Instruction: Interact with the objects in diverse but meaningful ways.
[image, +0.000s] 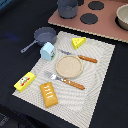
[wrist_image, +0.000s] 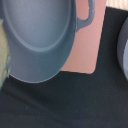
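On the pale placemat (image: 100, 75) in the exterior view lie a yellow holed cheese wedge (image: 78, 42), a small light blue carton (image: 48, 51), a yellow red-labelled box (image: 24, 81) and an orange-brown scored bread block (image: 49, 94). The grey long-handled saucepan (image: 44, 35) sits at the mat's far corner on the exterior view's left. No gripper or arm shows in the exterior view; a gripper finger shows at the wrist view's left edge. The wrist view looks straight down on a large grey pot (wrist_image: 40, 35) with a loop handle, standing on a pink board (wrist_image: 87, 50).
A round tan plate (image: 68, 66) sits mid-mat between an orange-handled knife (image: 82, 58) and fork (image: 67, 81). Behind stands a pink toy stove (image: 105, 27) with dark burners, a grey pot (image: 67, 7) and a pale bowl (image: 123, 17). The table (wrist_image: 65, 105) is black.
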